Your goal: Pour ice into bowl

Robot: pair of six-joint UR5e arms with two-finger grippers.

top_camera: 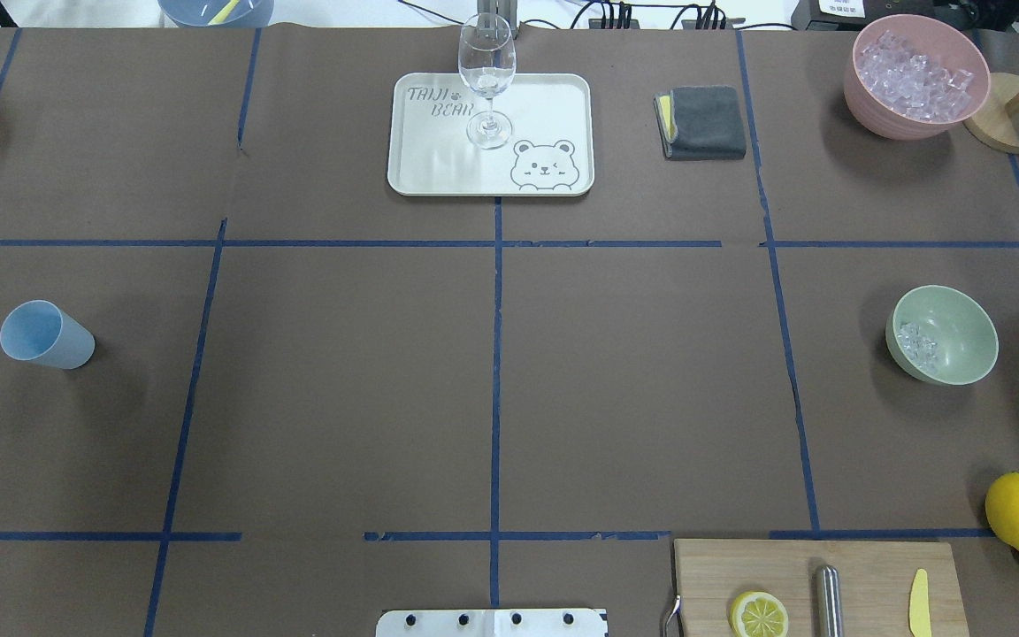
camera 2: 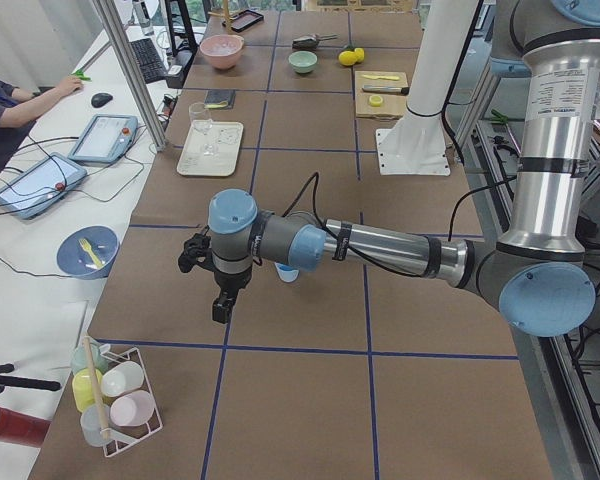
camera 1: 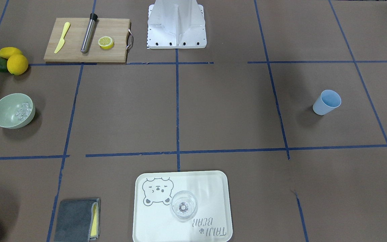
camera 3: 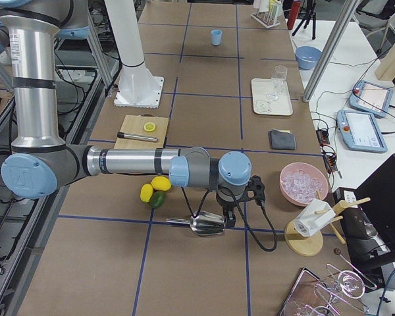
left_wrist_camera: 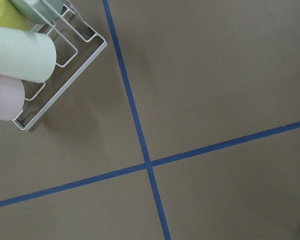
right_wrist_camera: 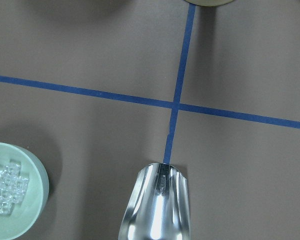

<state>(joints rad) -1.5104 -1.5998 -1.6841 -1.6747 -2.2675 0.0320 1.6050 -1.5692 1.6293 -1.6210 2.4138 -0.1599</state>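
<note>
The right hand [camera 3: 228, 220] hung well above the desk [camera 1: 213, 111] with a metal scoop [camera 3: 207, 224] lying below it. Its fingers were open, not gripping the handle. I could not tell whether the left hand [camera 2: 222, 305], poised well above the desk near the blue cup [camera 1: 327, 102], had its fingers apart or together. The ice [top_camera: 917, 345] lay in a small heap against one side of the sage-green bowl [top_camera: 965, 341], which stood on the robot's right part of the desk. In the right wrist view the scoop's mouth sat near the bowl without touching it, and the frame cut off both. The blue cup, well apart on the left, showed nothing inside. A pink bowl [top_camera: 907, 119] at the far edge was heaped with clear cubes. A wine glass [top_camera: 486, 66] stood upright and empty on a bear-printed tray [top_camera: 421, 172].
</note>
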